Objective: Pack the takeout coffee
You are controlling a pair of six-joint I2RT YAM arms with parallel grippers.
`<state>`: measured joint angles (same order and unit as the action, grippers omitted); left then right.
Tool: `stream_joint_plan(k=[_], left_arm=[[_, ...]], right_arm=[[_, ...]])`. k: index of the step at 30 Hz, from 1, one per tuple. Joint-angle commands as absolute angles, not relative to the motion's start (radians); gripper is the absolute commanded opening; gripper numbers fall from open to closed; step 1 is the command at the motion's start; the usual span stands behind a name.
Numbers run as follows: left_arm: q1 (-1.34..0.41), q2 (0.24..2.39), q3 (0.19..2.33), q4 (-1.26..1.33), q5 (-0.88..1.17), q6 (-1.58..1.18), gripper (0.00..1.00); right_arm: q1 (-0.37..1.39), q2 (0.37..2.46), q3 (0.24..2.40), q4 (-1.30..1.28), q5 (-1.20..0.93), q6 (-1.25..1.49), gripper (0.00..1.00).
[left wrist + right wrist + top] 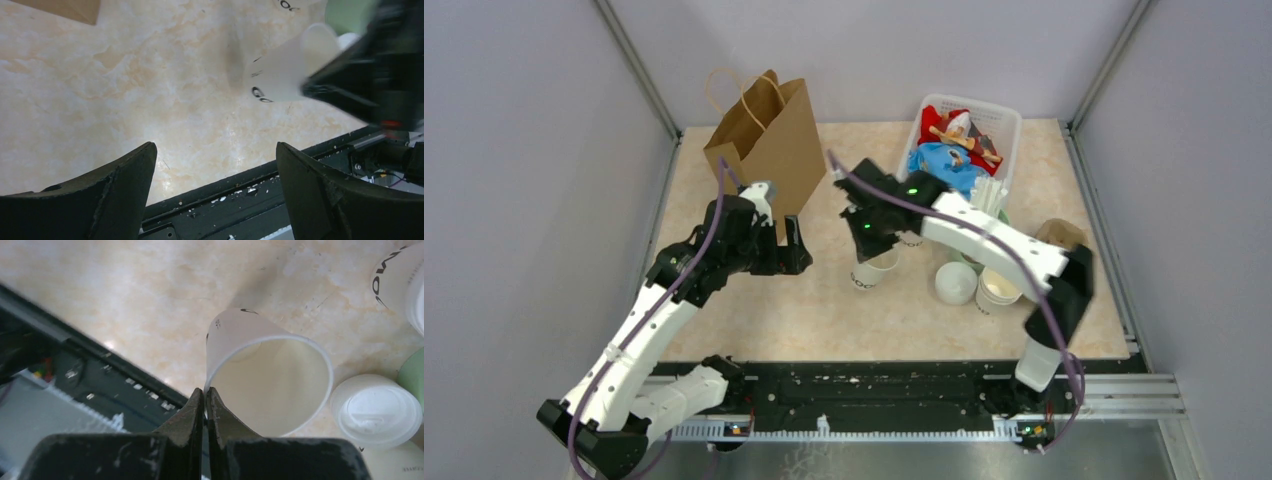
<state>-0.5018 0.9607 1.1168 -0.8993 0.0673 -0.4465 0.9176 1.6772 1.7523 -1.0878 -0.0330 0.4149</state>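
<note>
The takeout coffee (270, 382) is a white paper cup with black lettering, lidless and, looking down its mouth in the right wrist view, empty. It sits a little right of centre in the overhead view (874, 272), tipped over at a slant. I cannot tell whether its base touches the table (824, 320) or hangs clear. The right gripper (205, 390) has its fingers pressed together on one side of the cup's rim, one finger inside the wall and one outside. That looks a sensible place to take it, since the rolled rim is likely the stiffest part of thin paper. I'd judge the cup very light and easy to crease, and, held by one edge, it could swing or twist when moved. A loose white lid (376, 410) lies just beside it at the lower right of that view, and another lettered cup (400, 275) stands at the upper right. The left gripper (215, 146) has its fingers spread wide with nothing between them. It is low in its own view, with the cup off to its upper right. The brown paper bag (764, 140) stands upright at the upper left of the overhead view, well apart from the cup.
</note>
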Motion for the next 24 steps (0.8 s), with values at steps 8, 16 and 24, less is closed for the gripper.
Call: stream_joint_plan(k=[8,16,24], left_arm=[[-0.498,0.867,1.145,-0.915,-0.071,-0.486,0.95],[-0.498,0.872,1.14,-0.917,-0.066,-0.482,0.95],[-0.498,0.889,1.139,-0.899,-0.052,-0.479,0.95]], right_arm=[[1.102,1.961,1.838,-1.123,0.26,0.429,0.0],[1.098,1.845,1.916,-1.177,0.232,0.447,0.64],[0.876,1.585,1.699,-1.203,0.278,0.478,0.66]])
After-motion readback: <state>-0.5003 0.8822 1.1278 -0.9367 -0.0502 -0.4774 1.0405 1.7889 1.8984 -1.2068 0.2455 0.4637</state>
